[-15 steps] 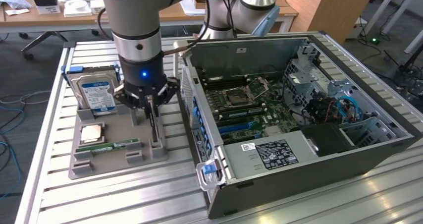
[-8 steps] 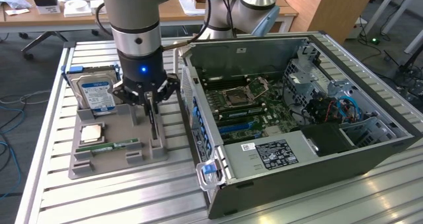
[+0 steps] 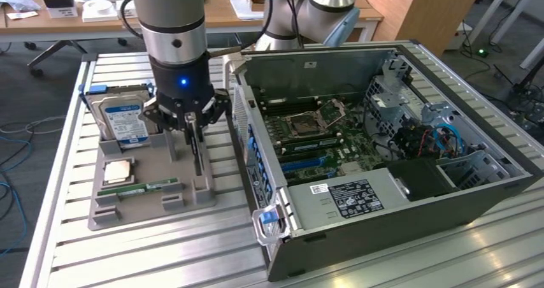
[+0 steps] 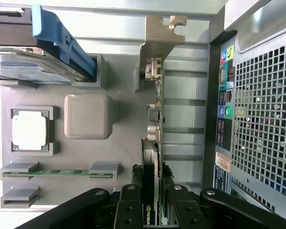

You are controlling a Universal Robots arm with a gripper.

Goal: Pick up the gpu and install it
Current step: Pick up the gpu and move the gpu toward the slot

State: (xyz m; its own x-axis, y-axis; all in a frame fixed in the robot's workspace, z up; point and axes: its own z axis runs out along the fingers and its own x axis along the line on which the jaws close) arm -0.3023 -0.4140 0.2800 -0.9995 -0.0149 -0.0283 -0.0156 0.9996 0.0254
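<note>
- On the metal table (image 3: 170, 256), a grey tray (image 3: 136, 205) lies just beside an open computer case (image 3: 476, 192).
- Above the tray, the gripper (image 3: 191, 119) points down and is closed on the gpu (image 3: 197, 149).
- In the wrist view, the gripper (image 4: 150, 191) has one black finger (image 4: 128, 202) on each flat side of the gpu (image 4: 151, 143), close together and pressing on it.
- The gpu stands thin and upright on its edge, at the side of the tray nearest the case.
- Its silver end bracket (image 4: 155, 47) is at the end away from the fingers.
- I cannot tell if the gpu rests in the tray or is a little off it.
- A hard drive (image 3: 123, 119) with a blue and white label stands in the tray on the exterior view's left of the gripper.
- A square chip (image 3: 117, 170) lies flat and a long green memory stick (image 3: 140, 189) stands on its long edge in the tray, near the gpu but apart from it.
- Inside the case, the green board (image 3: 314, 135) lies open to view.
</note>
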